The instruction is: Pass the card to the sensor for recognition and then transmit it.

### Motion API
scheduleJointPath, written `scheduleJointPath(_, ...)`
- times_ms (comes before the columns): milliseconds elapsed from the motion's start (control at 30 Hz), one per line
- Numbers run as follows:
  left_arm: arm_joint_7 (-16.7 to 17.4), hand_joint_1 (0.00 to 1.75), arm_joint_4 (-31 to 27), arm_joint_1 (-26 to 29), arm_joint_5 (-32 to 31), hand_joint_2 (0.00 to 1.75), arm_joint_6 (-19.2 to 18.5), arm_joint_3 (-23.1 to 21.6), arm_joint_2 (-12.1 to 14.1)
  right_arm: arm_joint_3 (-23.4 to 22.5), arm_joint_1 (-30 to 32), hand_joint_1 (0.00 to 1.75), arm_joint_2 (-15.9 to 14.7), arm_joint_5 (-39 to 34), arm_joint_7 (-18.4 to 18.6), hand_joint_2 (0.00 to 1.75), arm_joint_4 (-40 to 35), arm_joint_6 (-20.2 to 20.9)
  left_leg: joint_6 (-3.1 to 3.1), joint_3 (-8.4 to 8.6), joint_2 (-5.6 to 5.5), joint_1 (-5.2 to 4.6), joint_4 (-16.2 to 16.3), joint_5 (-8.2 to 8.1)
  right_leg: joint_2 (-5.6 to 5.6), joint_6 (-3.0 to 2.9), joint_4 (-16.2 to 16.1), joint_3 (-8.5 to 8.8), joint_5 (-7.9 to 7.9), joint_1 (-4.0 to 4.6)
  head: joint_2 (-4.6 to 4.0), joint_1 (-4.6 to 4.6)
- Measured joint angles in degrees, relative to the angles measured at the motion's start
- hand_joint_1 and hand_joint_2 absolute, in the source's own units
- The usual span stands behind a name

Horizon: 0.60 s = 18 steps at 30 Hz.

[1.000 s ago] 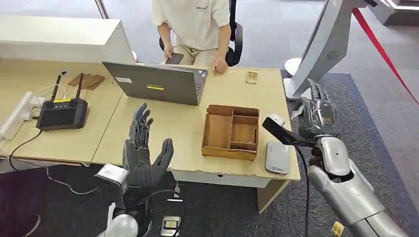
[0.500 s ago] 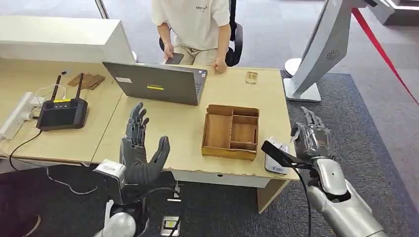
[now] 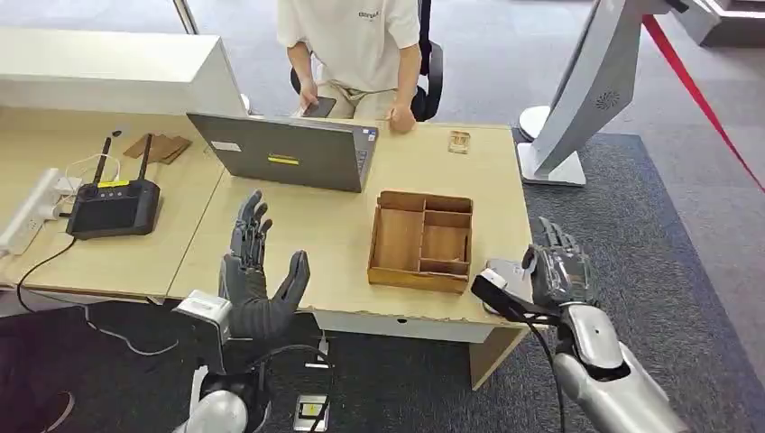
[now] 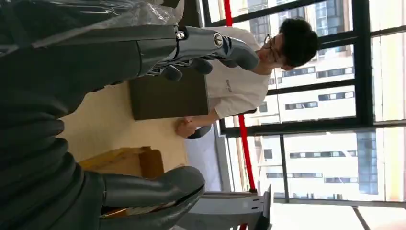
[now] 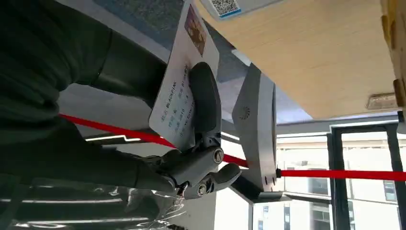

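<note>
Right robot hand: the right robot hand (image 3: 557, 271) hovers at the tabletop's near right corner, pinching a white printed card (image 5: 184, 79) between the thumb and the fingers (image 5: 205, 103); the right wrist view shows a finger pressed across the card's printed face.
Card: the white printed card stands on edge in that grip, carrying rows of dark text and a small picture near 1 end; from the head view it is hidden behind the hand.
Sensor: a flat white rounded card reader (image 3: 502, 271) lies on the light wooden tabletop (image 3: 343, 230), just right of the tray and beside the right robot hand; part of it is covered by the dark wrist camera mount.
Left robot hand: the left robot hand (image 3: 257, 280) is raised at the near edge of the tabletop, fingers spread wide and upright, thumb apart, holding nothing.
Tray: a brown wooden divided tray (image 3: 421, 240) sits between the 2 hands, toward the right.
Laptop: a grey open laptop (image 3: 287, 151) stands at the far side with its lid's back toward the robot.
Person: a person in a cream T-shirt (image 3: 350, 45) sits behind the laptop, 1 hand resting on the tabletop and the other holding a dark phone.
Left side: a black controller with 2 antennas (image 3: 115, 206) rests on the adjoining tabletop.
</note>
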Motion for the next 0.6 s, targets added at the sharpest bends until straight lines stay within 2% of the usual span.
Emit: scheduleJointPath(600,0.31,0.0,0.07,-0.33,0.42,1.75,0.0,-0.11,0.02,1.18,0.47,1.75,2.67,-0.09,-0.31,1.75,2.78,-0.37,0.0,0.0,0.01,-0.01,0.0,0.0,0.0,0.0,-0.01,-0.01,0.0,0.0,0.0,0.0)
